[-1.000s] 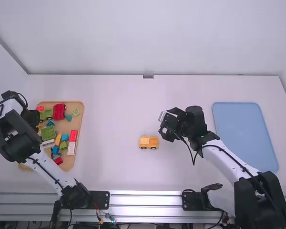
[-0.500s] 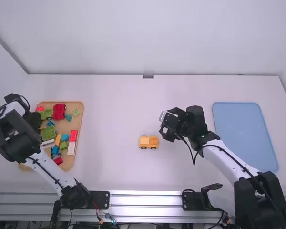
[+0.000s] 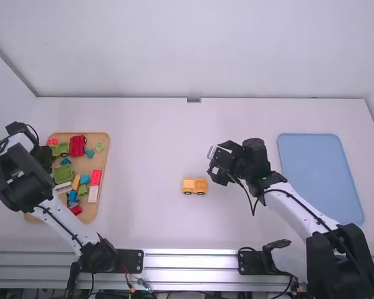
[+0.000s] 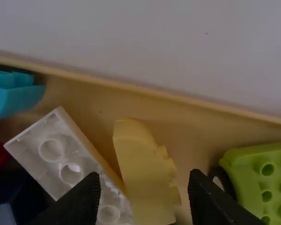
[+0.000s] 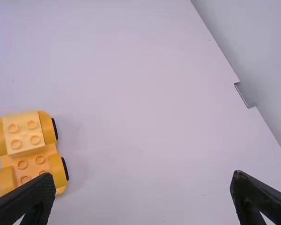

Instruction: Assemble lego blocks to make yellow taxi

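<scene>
White tbl (image 3: 143,156), studded yel-orange car (image 3: 189,184), blk tires (image 3: 200,193), L hand (image 3: 42,153), R hand (image 3: 214,164) spread, empty

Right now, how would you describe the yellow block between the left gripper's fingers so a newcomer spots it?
Start at the wooden tray on the table's left. Between the left gripper's open fingers lies a yellow block with one rounded end. Its colour sets it apart from the white studded block beside it and the green piece nearby.

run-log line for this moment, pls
left gripper: open over curved yellow plastic block on tan wooden tray | right gripper: open over white table | yellow four-wheeled block vehicle: on table, ungripped
</scene>
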